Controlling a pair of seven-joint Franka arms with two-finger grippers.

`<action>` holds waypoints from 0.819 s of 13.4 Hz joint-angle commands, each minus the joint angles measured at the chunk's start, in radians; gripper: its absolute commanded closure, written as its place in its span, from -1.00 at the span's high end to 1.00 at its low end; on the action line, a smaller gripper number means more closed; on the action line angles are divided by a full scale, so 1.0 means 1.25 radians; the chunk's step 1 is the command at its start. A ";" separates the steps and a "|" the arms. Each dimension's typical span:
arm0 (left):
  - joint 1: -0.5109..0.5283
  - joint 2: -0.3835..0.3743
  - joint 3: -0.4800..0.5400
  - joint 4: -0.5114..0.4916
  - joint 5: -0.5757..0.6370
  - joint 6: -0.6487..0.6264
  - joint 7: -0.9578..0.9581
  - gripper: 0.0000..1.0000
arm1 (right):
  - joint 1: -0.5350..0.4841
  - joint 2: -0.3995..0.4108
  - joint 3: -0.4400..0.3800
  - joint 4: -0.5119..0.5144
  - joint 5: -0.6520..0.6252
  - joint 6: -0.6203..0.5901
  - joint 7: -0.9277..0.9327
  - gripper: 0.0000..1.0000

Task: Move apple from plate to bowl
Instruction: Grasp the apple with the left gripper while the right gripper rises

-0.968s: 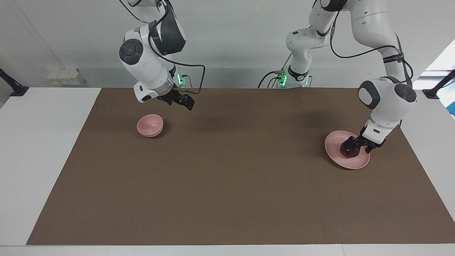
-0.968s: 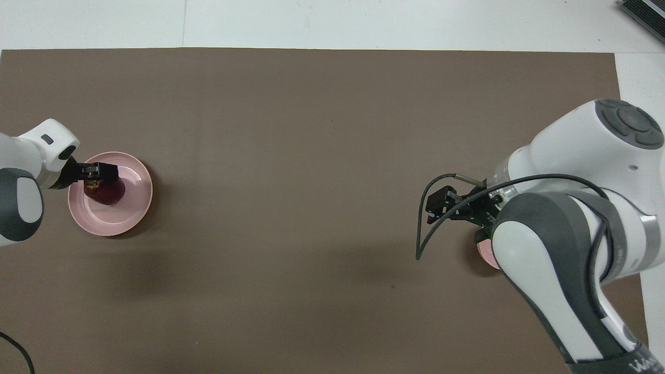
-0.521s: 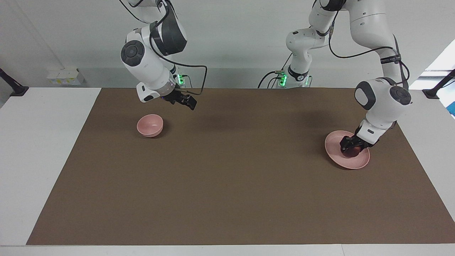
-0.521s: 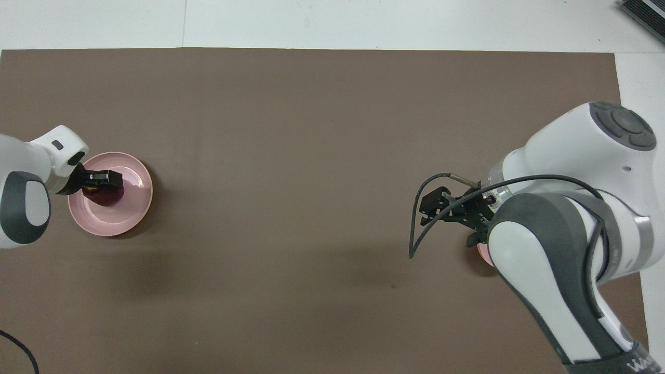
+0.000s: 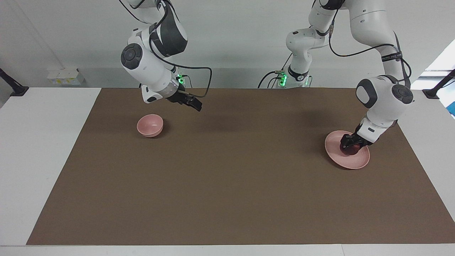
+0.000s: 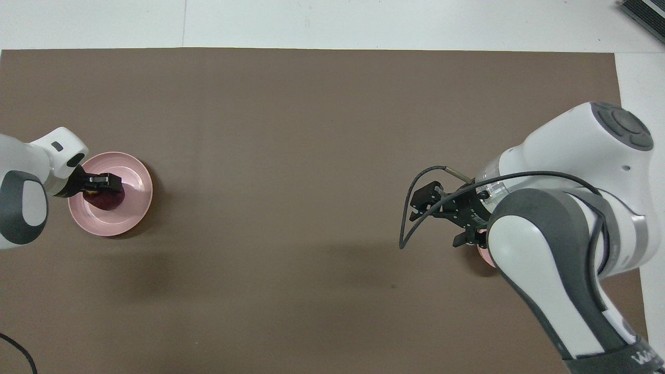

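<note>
Starting nearest the robots, I find the right gripper [image 5: 193,105] raised in the air over the brown mat [image 5: 227,177], just off the bowl's rim toward the table's middle; from my station I cannot tell how its fingers stand. The bowl [image 5: 150,125] sits on the mat below and to the outer side of that gripper, toward the right arm's end of the table, and the facing view shows nothing inside it; in the overhead view only a sliver of it [image 6: 484,255] shows under the right arm. Next, farther from the robots and at the left arm's end, I find the left gripper [image 5: 350,144] down inside the plate [image 5: 346,161], its fingers drawn in narrow against the sides of the apple [image 5: 349,150]. The apple rests on the plate directly beneath and between those fingers, its dark red body [image 6: 110,199] showing past the gripper [image 6: 101,182] in the overhead view, well apart from the bowl.
</note>
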 commanded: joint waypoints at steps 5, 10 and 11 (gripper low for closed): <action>-0.005 -0.039 -0.010 0.190 -0.122 -0.251 0.119 -1.00 | 0.051 0.013 -0.001 -0.007 0.045 0.073 0.102 1.00; -0.024 -0.138 -0.044 0.177 -0.390 -0.438 0.109 -1.00 | 0.116 0.051 0.001 -0.007 0.137 0.183 0.245 1.00; -0.033 -0.147 -0.048 0.169 -0.431 -0.466 0.106 -1.00 | 0.137 0.061 0.001 -0.005 0.148 0.216 0.281 1.00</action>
